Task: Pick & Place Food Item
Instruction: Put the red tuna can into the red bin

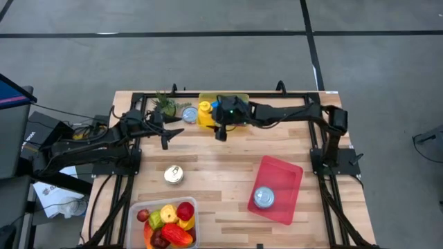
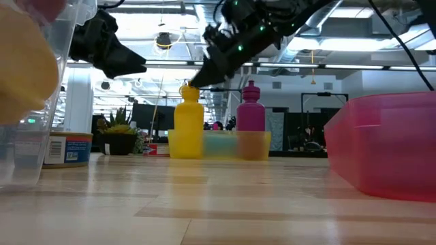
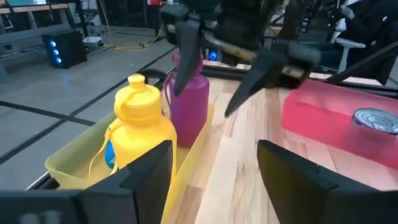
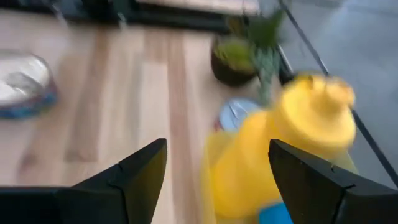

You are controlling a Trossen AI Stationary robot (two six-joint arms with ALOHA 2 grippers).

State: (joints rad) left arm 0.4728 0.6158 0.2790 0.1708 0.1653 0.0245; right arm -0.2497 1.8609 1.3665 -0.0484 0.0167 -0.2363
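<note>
Food items, plastic fruit and vegetables (image 1: pixel 168 223), fill my clear tub (image 1: pixel 136 210) at seven o'clock, apparently unpicked. At four o'clock the red rectangular tray (image 1: pixel 285 173) holds one silver tin (image 1: pixel 264 198); another tin (image 1: pixel 174 174) stands mid-tabletop. Farther, at eleven, my left gripper (image 1: pixel 165 140) hangs open, empty. At twelve, my right gripper (image 1: pixel 220 133) gapes, empty, beside the yellow plastic bottle (image 1: pixel 205 112).
</note>
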